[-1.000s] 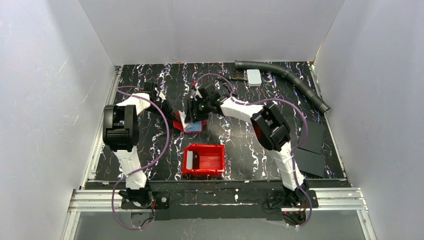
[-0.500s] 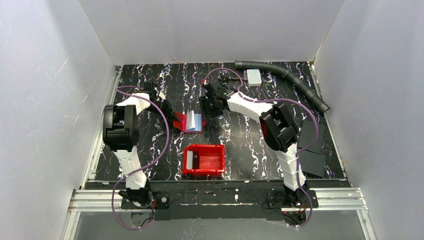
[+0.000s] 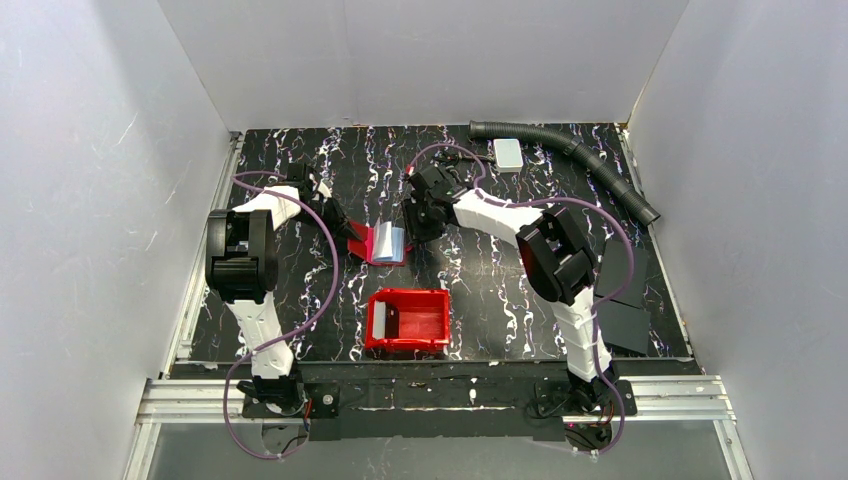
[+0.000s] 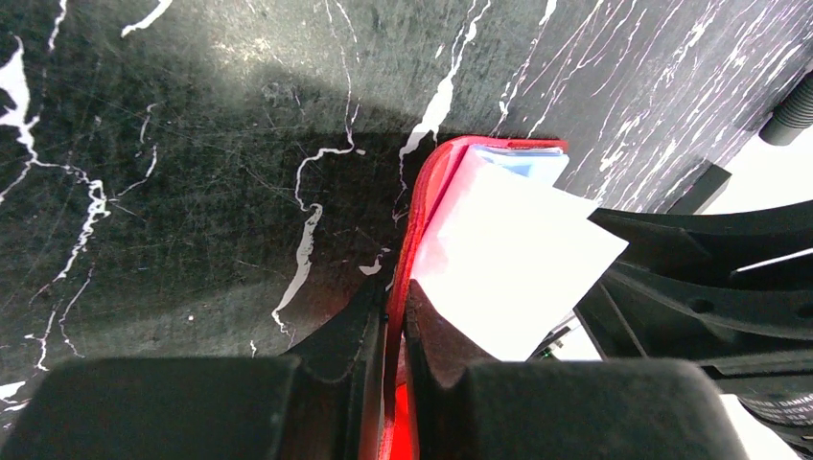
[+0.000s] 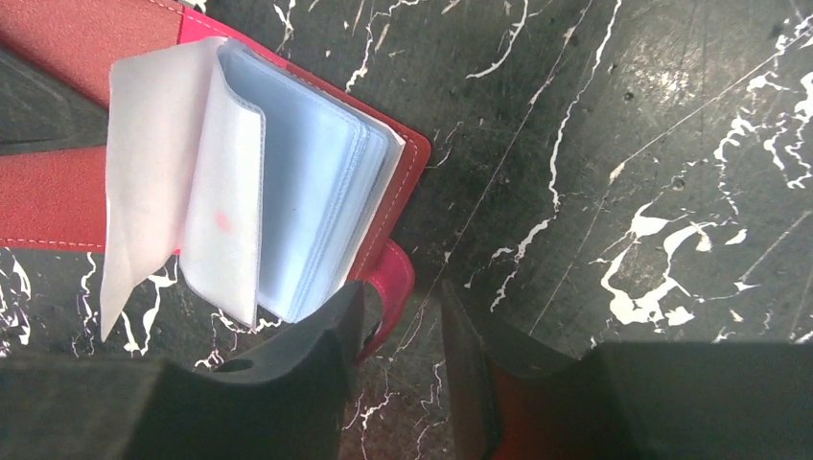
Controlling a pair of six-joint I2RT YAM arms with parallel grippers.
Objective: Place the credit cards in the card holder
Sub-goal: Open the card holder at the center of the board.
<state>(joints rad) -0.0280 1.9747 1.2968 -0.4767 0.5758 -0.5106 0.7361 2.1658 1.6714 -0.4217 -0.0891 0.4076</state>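
Right claw (image 3: 414,218) is off the card holder (image 3: 360,246) now. A second ago it sat right on top of the pages. Now the holder lies just beside its fingertips, with only the red strap (image 5: 391,284) right by one finger. The clear card sleeves (image 3: 388,240) still stand fanned up, now free of it. The right elbow is a bit further out too.

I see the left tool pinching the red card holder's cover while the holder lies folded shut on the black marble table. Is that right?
Not quite. The left tool does pinch the cover of the card holder, but the holder lies open on the black marble table, with its clear sleeves fanned out. The right wrist view shows this.
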